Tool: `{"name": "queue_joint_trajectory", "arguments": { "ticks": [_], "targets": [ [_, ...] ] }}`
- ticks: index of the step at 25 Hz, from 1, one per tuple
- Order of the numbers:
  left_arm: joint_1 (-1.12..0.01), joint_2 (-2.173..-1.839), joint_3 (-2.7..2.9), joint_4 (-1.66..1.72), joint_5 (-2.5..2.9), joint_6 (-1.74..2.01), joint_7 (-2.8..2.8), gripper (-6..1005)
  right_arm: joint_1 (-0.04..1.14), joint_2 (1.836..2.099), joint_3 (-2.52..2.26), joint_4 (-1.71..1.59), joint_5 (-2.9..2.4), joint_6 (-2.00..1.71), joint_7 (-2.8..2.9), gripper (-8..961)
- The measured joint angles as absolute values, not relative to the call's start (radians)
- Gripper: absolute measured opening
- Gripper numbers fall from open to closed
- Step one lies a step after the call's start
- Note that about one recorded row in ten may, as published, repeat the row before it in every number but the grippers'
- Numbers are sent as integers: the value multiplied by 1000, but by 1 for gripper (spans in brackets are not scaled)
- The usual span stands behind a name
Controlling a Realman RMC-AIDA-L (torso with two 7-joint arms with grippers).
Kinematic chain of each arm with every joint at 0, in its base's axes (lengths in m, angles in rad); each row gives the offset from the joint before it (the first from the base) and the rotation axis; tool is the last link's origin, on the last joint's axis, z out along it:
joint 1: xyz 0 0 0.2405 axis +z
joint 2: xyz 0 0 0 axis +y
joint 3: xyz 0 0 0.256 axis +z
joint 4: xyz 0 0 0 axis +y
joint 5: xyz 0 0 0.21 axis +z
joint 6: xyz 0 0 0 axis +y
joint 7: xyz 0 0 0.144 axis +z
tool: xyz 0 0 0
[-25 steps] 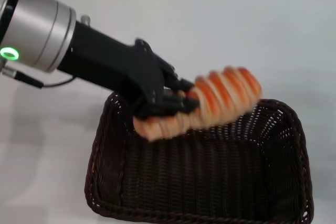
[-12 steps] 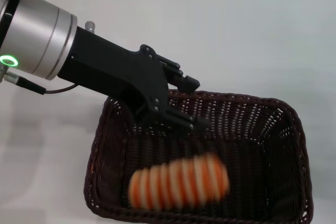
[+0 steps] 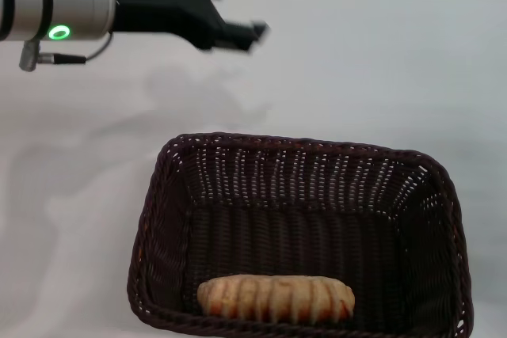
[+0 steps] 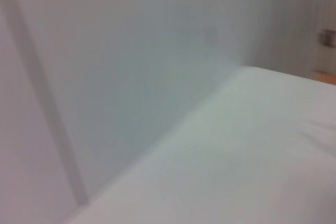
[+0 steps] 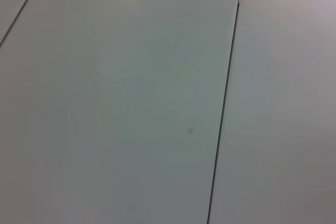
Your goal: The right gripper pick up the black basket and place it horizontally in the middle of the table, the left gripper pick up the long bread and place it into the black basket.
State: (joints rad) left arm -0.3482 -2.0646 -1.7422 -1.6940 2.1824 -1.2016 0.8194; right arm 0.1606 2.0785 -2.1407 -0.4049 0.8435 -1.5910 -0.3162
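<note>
High over the far left of the table (image 3: pixel 380 69), the left gripper (image 3: pixel 238 31) hangs with its prongs spread and nothing between them, well apart from the black basket (image 3: pixel 158 219). Below, the long bread (image 3: pixel 276 298) lies flat against the basket's near wall, dark wicker on every side. The right gripper is out of view; a pale panelled wall closes the table's far edge.

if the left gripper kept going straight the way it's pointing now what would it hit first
Probably the table top: the left gripper points across bare table, far beyond the black basket holding the long bread. Depth is unclear.
</note>
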Motion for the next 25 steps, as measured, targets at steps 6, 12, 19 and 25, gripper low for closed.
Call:
{"name": "queue_joint_trajectory", "arguments": {
  "ticks": [6,12,19,25],
  "targets": [
    [-291,-2067,-1676,-1513,2206,-698,822,855,159,2082,-2144,-410,844,-1592,-359,501],
    [-265,-2066,-1582,-1296,2217,-174,834,848,158,2083,-2145,-413,844,-1586,-364,501],
    [-285,-2062,-1401,-1033,2221,386,775,842,160,2083,-2145,-419,844,-1580,-364,500],
    [-333,-2051,-1351,-811,2421,660,309,842,164,2083,-2144,-425,844,-1567,-365,500]
  ]
}}
